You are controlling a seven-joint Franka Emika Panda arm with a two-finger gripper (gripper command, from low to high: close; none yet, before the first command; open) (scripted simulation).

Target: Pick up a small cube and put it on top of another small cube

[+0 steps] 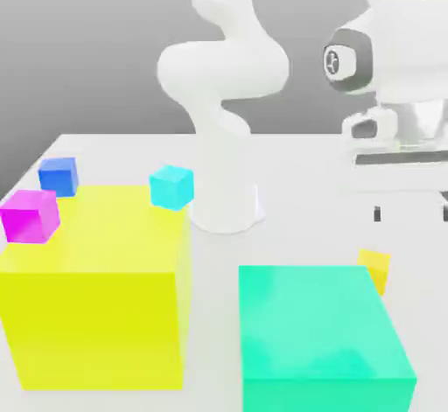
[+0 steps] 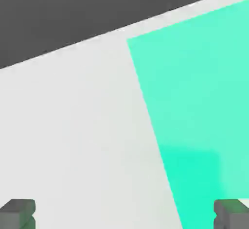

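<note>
The small yellow cube (image 1: 375, 268) rests on the tabletop (image 1: 297, 235), tucked just behind the far right corner of the big teal block (image 1: 319, 336). The pincer (image 1: 411, 212) hangs above it, fingers (image 2: 17, 212) spread wide and empty. Nothing is lifted yet; descent, grasp and stacking on another small cube, perhaps the cyan one (image 1: 171, 186), remain.

The pale grey desk (image 1: 297, 235) carries the white arm base (image 1: 226, 213) near its middle. Toward the exterior view's left sits a large yellow block (image 1: 96, 314); beside it on the right, a large green block (image 1: 319, 340). On the yellow block rest a blue cube and a cyan cube; directly on the desk also rests the small yellow cube (image 1: 375, 268), just behind the green block's far corner.
</note>
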